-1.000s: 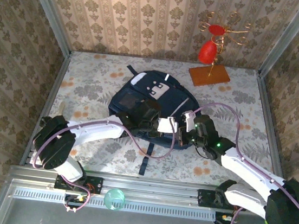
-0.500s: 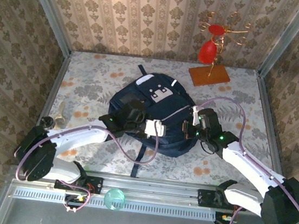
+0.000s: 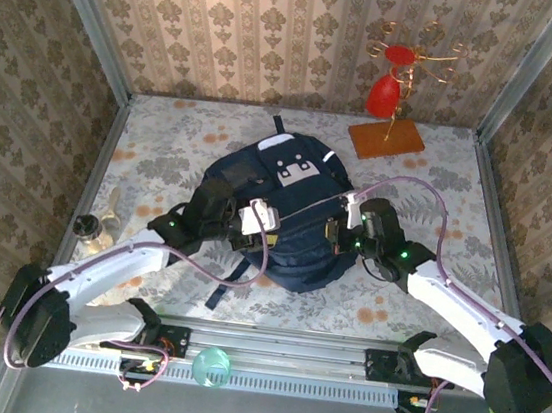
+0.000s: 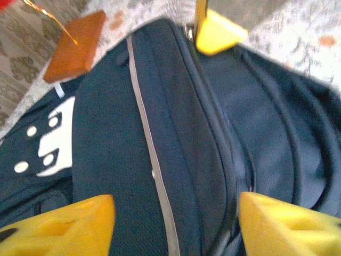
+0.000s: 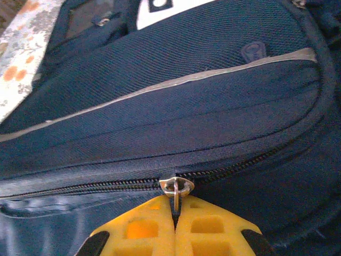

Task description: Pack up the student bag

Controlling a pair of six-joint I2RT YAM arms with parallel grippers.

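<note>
top external: student bag (image 3: 289, 183) lay mid bench (image 3: 160, 162), long axis toward the far wall | left wrist: left hand (image 4: 176, 213) released, spread over bag fabric (gripping nothing) | right wrist: right hand (image 5: 175, 216) nearer, clenched on zipper pull (image 5: 176, 186); zip track (image 5: 80, 185) ran sideways from it

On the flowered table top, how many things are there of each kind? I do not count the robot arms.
Backpack: 1
Wire ornament on wooden base: 1
Small unclear items by the left edge: 2
Total: 4

Soft even light, student bag (image 4: 106, 160) blurred
</note>
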